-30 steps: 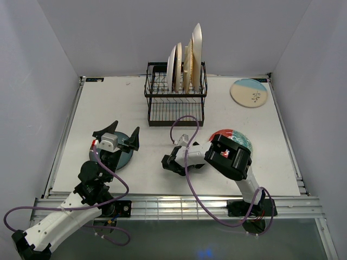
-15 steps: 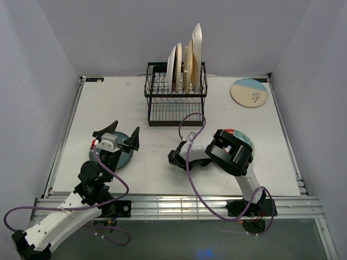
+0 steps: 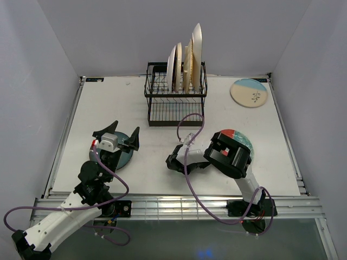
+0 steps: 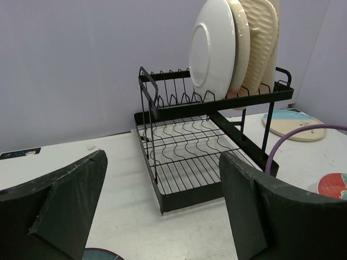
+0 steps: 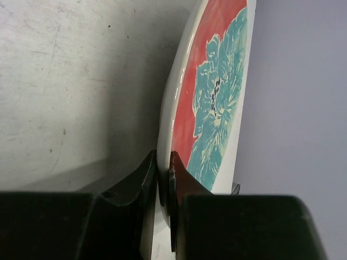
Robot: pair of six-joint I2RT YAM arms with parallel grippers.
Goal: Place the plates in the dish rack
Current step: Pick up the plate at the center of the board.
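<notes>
Saw the red-teal floral plate, teal blossom on red. Found its rim pinched between the jaws of the right gripper, the left gripper spread wide.

Left jaws spread wide; right jaws clamped tight.

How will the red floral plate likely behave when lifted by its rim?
Probably stiff: the red floral plate holds its shape in the right tool. Its glossy rim may slip or pivot in that narrow pinch. Looks ceramic, so likely breakable if dropped.
</notes>
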